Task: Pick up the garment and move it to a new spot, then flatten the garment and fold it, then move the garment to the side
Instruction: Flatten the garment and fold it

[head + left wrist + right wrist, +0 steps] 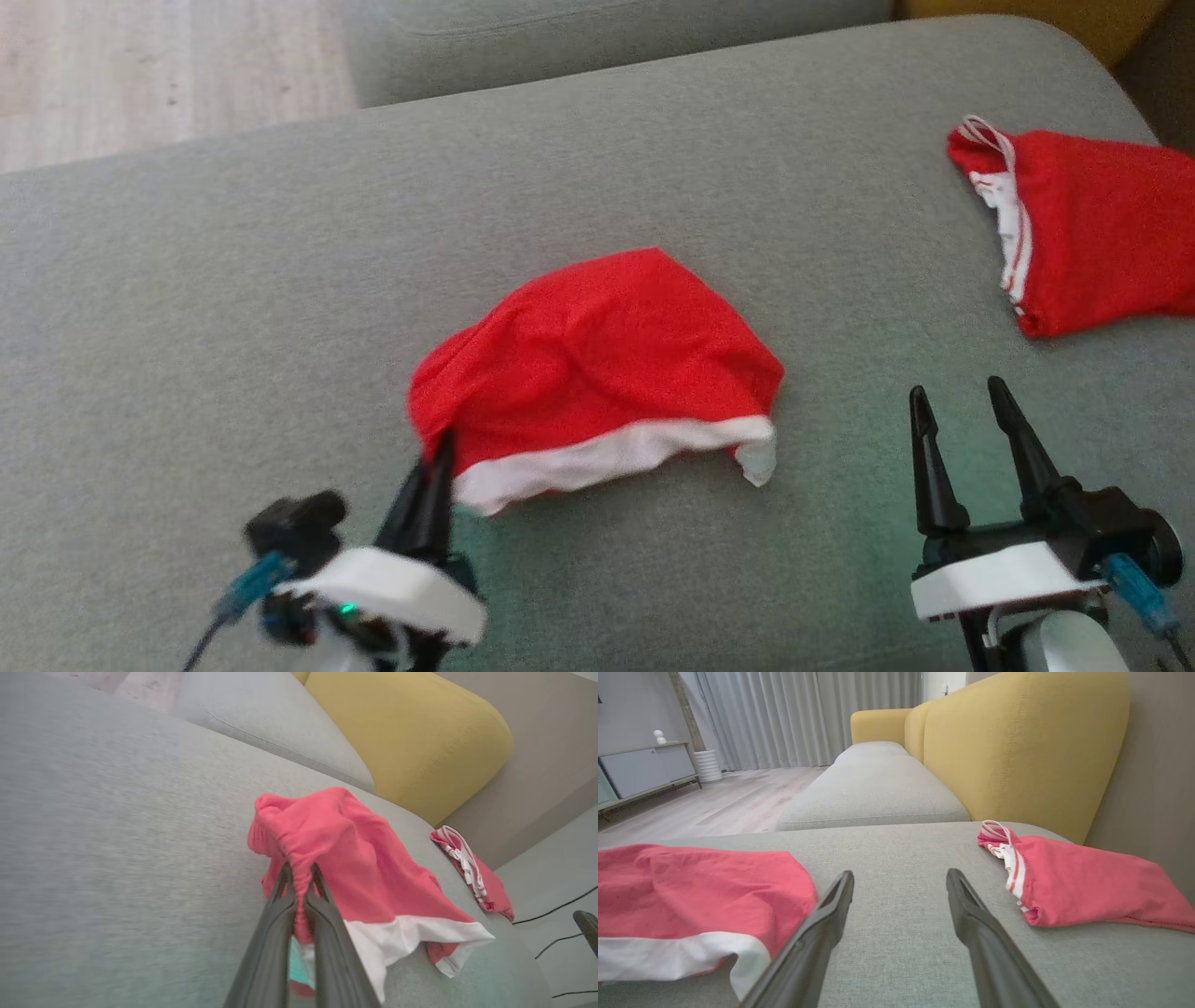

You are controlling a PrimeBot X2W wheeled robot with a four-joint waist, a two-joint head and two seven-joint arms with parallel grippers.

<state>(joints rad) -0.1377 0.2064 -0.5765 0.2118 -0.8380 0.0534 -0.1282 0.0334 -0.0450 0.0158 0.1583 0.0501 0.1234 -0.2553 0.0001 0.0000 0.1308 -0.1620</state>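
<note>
A red garment (597,355) with a white band along its near edge lies crumpled in the middle of the grey cushion (233,299). My left gripper (439,457) is shut on its left corner. In the left wrist view the garment (355,858) bunches between the two dark fingers (275,910), and my left gripper (299,870) pinches the red cloth. My right gripper (962,392) stands open over bare cushion, to the right of the garment and apart from it. The right wrist view has the garment (691,886) at the left of my open right gripper (900,879).
A second red garment (1092,229) with white striped trim lies at the cushion's far right edge, also seen as the second garment (1083,882). A yellow sofa back (1017,751) rises behind. Another grey cushion (873,788) and wooden floor (140,65) lie beyond.
</note>
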